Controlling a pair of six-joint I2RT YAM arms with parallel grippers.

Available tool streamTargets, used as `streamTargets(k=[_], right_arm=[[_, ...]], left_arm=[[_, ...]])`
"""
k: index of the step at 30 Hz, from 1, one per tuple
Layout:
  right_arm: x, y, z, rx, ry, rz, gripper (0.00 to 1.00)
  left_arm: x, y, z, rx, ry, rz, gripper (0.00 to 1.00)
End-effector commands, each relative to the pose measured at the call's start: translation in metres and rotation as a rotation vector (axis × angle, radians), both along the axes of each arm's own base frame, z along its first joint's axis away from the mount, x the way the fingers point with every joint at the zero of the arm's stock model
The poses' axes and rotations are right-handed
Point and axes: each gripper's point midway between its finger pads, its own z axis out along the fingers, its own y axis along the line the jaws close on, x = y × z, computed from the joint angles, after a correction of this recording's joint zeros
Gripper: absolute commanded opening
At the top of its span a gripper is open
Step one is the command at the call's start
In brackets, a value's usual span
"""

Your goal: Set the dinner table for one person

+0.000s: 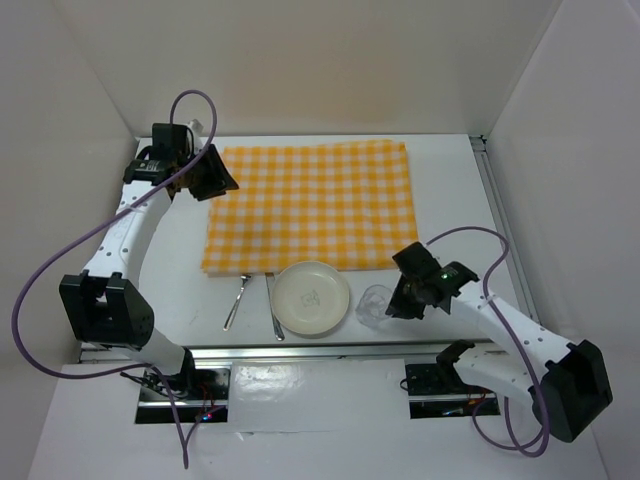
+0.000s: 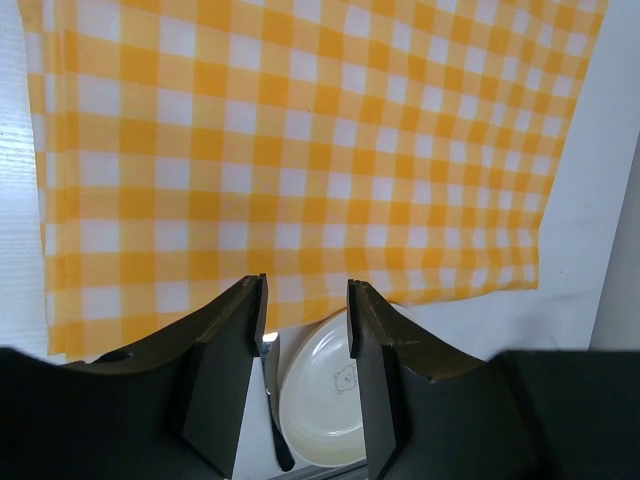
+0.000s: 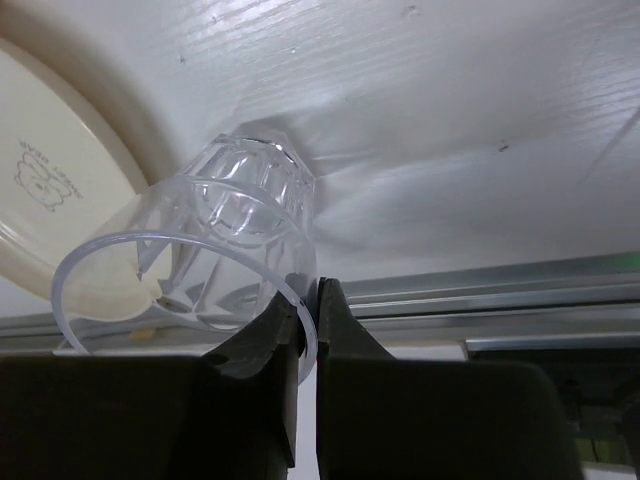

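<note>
Right gripper (image 3: 308,310): I pinch glass (image 3: 225,240) wall, near edge of table (image 1: 450,200), just beside plate (image 1: 312,298). Left gripper (image 2: 305,300): half-open, empty, over cloth (image 1: 310,205) far-left corner. Cloth spread. Plate, cutlery (image 1: 237,302), glass lie off it, so I judge placing not yet done.

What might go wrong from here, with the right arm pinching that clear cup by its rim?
The right pincer holds only a thin bit of the rim of the cup, and the cup looks tilted, so it may slip or swing when lifted. The plate sits right beside it and could get knocked. A dropped cup might roll off the near edge of the table.
</note>
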Motion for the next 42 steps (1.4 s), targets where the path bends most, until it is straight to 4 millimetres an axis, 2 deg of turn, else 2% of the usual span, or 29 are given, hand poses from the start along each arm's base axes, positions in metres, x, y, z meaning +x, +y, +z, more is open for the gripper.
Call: streamTargets(k=[1, 2, 3, 4, 6, 7, 9, 10, 11, 12, 13, 14, 15, 16, 17, 18, 19, 20, 21, 22, 23, 24, 25, 27, 28, 30, 34, 38, 42], right_arm=[[0.016, -0.005, 0.032, -0.029, -0.079, -0.062, 0.00], [0.023, -0.009, 0.043, -0.049, -0.120, -0.081, 0.00], [0.035, -0.008, 0.070, -0.038, -0.181, -0.097, 0.00], [0.038, -0.019, 0.075, -0.112, -0.186, -0.107, 0.00], [0.054, -0.024, 0.098, -0.170, -0.241, -0.087, 0.00], [0.072, -0.019, 0.128, -0.161, -0.318, -0.089, 0.00], [0.104, -0.018, 0.138, -0.283, -0.359, -0.024, 0.00], [0.133, -0.012, 0.167, -0.284, -0.449, -0.031, 0.00], [0.152, -0.013, 0.173, -0.326, -0.467, -0.024, 0.00], [0.179, -0.012, 0.158, -0.400, -0.434, -0.009, 0.00], [0.210, -0.019, 0.179, -0.428, -0.489, 0.005, 0.00], [0.237, -0.017, 0.186, -0.425, -0.530, 0.002, 0.00], [0.264, -0.015, 0.163, -0.450, -0.489, 0.028, 0.00], [0.283, -0.015, 0.164, -0.440, -0.499, 0.056, 0.00], [0.311, -0.026, 0.184, -0.420, -0.552, 0.012, 0.00], [0.336, -0.026, 0.160, -0.421, -0.520, 0.020, 0.00], [0.350, -0.026, 0.154, -0.387, -0.513, 0.034, 0.00], [0.374, -0.038, 0.174, -0.367, -0.565, -0.011, 0.00], [0.385, -0.040, 0.166, -0.359, -0.550, -0.001, 0.00], [0.400, -0.043, 0.135, -0.362, -0.496, 0.004, 0.00], [0.409, -0.044, 0.130, -0.348, -0.493, 0.005, 0.00], [0.423, -0.052, 0.139, -0.336, -0.521, -0.018, 0.00], [0.432, -0.053, 0.115, -0.323, -0.485, -0.007, 0.00], [0.446, -0.066, 0.108, -0.315, -0.494, -0.031, 0.00], [0.450, -0.063, 0.097, -0.304, -0.487, -0.023, 0.00], [0.456, -0.079, 0.091, -0.291, -0.486, -0.044, 0.00], [0.464, -0.090, 0.080, -0.278, -0.490, -0.058, 0.00], [0.467, -0.086, 0.054, -0.264, -0.450, -0.040, 0.00], [0.464, -0.083, 0.043, -0.250, -0.429, -0.027, 0.00]], left_arm=[[0.000, -0.005, 0.002, -0.001, -0.016, -0.035, 0.54], [0.001, -0.007, 0.006, -0.010, -0.025, -0.043, 0.54], [0.001, -0.007, 0.006, -0.010, -0.025, -0.043, 0.54], [0.000, -0.008, 0.006, -0.016, -0.025, -0.050, 0.54], [0.004, -0.010, 0.008, -0.023, -0.035, -0.057, 0.54], [0.004, -0.010, 0.008, -0.023, -0.035, -0.057, 0.54], [0.007, -0.010, 0.006, -0.023, -0.035, -0.057, 0.54], [0.006, -0.014, 0.006, -0.023, -0.035, -0.067, 0.54], [0.005, -0.014, 0.002, -0.023, -0.026, -0.067, 0.54], [0.004, -0.016, 0.003, -0.031, -0.026, -0.075, 0.54], [0.003, -0.016, -0.001, -0.030, -0.015, -0.075, 0.54], [0.002, -0.020, -0.001, -0.030, -0.015, -0.085, 0.54], [0.000, -0.020, -0.005, -0.030, -0.006, -0.085, 0.54], [0.000, -0.020, -0.005, -0.024, -0.009, -0.092, 0.54], [-0.001, -0.020, -0.009, -0.024, 0.002, -0.092, 0.54], [-0.002, -0.020, -0.006, -0.024, -0.007, -0.092, 0.54], [-0.003, -0.023, -0.006, -0.024, -0.007, -0.101, 0.54], [-0.004, -0.022, -0.010, -0.017, 0.003, -0.094, 0.54], [-0.004, -0.022, -0.010, -0.017, 0.003, -0.094, 0.54], [-0.004, -0.022, -0.010, -0.017, 0.003, -0.094, 0.54], [-0.004, -0.022, -0.010, -0.017, 0.003, -0.094, 0.54], [-0.005, -0.025, -0.010, -0.017, 0.003, -0.103, 0.54], [-0.005, -0.025, -0.010, -0.017, 0.003, -0.103, 0.54], [-0.003, -0.023, -0.015, -0.003, 0.011, -0.102, 0.54], [-0.004, -0.022, -0.019, 0.004, 0.020, -0.096, 0.54], [-0.006, -0.022, -0.023, 0.004, 0.029, -0.096, 0.54], [-0.007, -0.020, -0.027, 0.011, 0.039, -0.089, 0.54], [-0.006, -0.022, -0.034, 0.004, 0.060, -0.097, 0.54], [-0.006, -0.026, -0.038, 0.005, 0.069, -0.106, 0.54]])
